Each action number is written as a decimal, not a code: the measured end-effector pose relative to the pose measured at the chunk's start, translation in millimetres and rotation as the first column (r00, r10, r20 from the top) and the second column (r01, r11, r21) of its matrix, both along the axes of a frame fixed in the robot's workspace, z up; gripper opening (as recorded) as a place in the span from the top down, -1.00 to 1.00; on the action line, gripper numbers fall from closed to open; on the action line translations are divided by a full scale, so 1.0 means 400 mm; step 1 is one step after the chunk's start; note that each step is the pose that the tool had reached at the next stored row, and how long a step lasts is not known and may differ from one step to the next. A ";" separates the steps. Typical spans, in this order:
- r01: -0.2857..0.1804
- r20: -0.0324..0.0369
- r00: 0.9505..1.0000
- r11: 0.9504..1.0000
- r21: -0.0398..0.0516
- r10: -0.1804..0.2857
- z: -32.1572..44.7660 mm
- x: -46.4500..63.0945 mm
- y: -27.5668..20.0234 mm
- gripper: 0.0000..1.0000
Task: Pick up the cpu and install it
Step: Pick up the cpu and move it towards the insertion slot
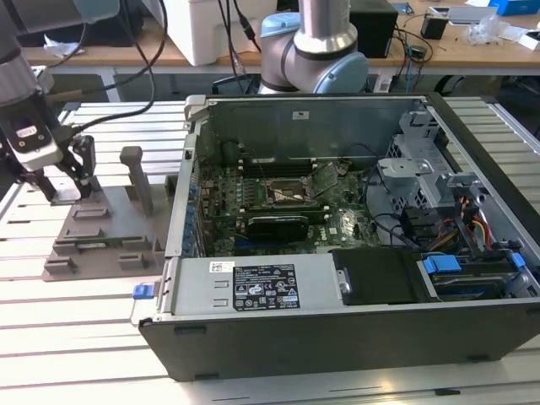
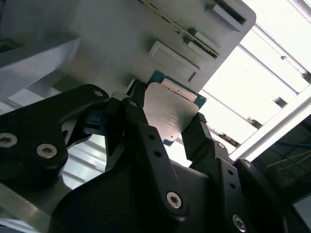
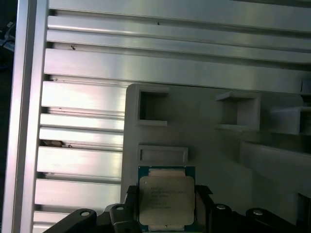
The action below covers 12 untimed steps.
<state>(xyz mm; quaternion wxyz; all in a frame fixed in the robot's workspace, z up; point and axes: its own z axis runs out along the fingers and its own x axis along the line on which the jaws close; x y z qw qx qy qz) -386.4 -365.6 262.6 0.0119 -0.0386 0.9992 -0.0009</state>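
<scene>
Black fingers (image 2: 146, 141) of your gripper (image 2: 165, 115) are pinching the cpu (image 2: 171, 108) by two opposite edges, with the grey holder tray (image 2: 112, 43) just beyond them. You are, on this evidence, working the pick-up; lifting is calling for a level, firm hold.

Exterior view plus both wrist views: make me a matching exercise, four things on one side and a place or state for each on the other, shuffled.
Things
1. cpu
2. holder tray
3. computer case
4. arm base

Places or states
A. side open, motherboard exposed
B. stands behind the case
C. clamped between the fingers of the gripper
D. grey, lying on the slatted table at the exterior view's left

Pairs: 1-C, 2-D, 3-A, 4-B
</scene>
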 end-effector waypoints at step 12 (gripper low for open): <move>0.000 0.000 1.000 1.000 0.000 0.000 0.152 0.000 0.026 -0.09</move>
